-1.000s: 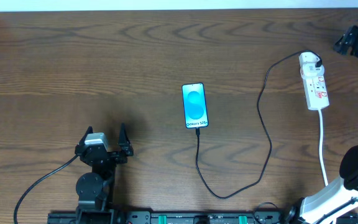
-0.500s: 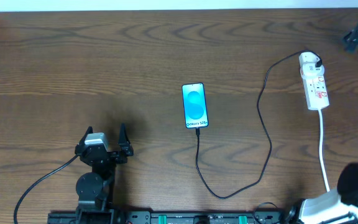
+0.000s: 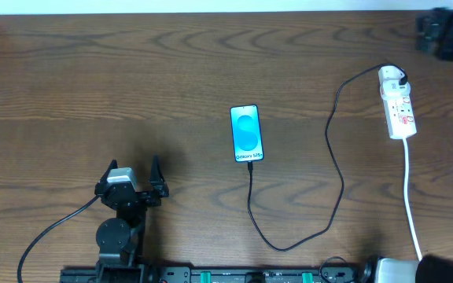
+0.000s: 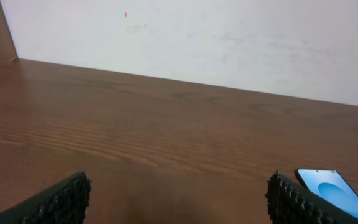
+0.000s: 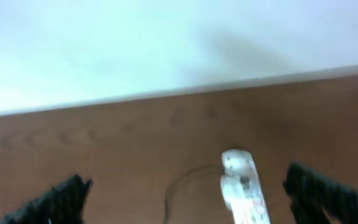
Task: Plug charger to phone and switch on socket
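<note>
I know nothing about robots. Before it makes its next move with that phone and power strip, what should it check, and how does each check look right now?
1. The charger tip is in the phone: ok, the cable ends at the phone's bottom edge.
2. The white adapter is in the socket: ok, it sits at the far end.
3. The socket is switched on: cannot tell, its red marks are too small.
4. The right gripper is open and empty: ok.
5. The right gripper is at the switch: not ok, it is apart from the socket.
6. The left gripper is out of the way: ok, open, empty, left of the phone.
</note>
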Tool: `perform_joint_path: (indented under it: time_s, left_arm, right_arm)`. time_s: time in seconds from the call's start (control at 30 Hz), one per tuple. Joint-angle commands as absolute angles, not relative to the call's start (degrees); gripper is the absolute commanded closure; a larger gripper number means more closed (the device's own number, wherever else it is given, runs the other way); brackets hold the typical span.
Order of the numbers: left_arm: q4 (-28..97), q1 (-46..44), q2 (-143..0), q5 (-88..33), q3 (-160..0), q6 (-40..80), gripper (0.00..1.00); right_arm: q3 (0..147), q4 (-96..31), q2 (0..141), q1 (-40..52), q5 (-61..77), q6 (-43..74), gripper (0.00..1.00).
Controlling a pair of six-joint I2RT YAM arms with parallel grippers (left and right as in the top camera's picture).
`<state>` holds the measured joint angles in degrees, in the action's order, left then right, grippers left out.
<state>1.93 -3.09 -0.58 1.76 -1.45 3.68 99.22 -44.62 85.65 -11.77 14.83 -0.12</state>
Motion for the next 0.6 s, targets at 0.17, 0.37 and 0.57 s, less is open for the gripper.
perform_joint_path:
  time_s: [0.17,0.37,0.57]
  left_arm:
    - [4.0,-2.8,-0.2,2.1,-0.2,4.1,0.09]
    - [4.0,-2.8,-0.2,2.1,-0.2,4.1,0.09]
    - [4.0,-2.8,-0.2,2.1,-0.2,4.2,0.10]
  right_arm:
    - [63.9,-15.6,71.0,-3.8,10.9,-3.1,0.01]
    - [38.9,6.2,58.8,-3.3,10.7,-2.2,0.01]
    - [21.0,17.9,48.4,-3.3,8.6,-2.2,0.01]
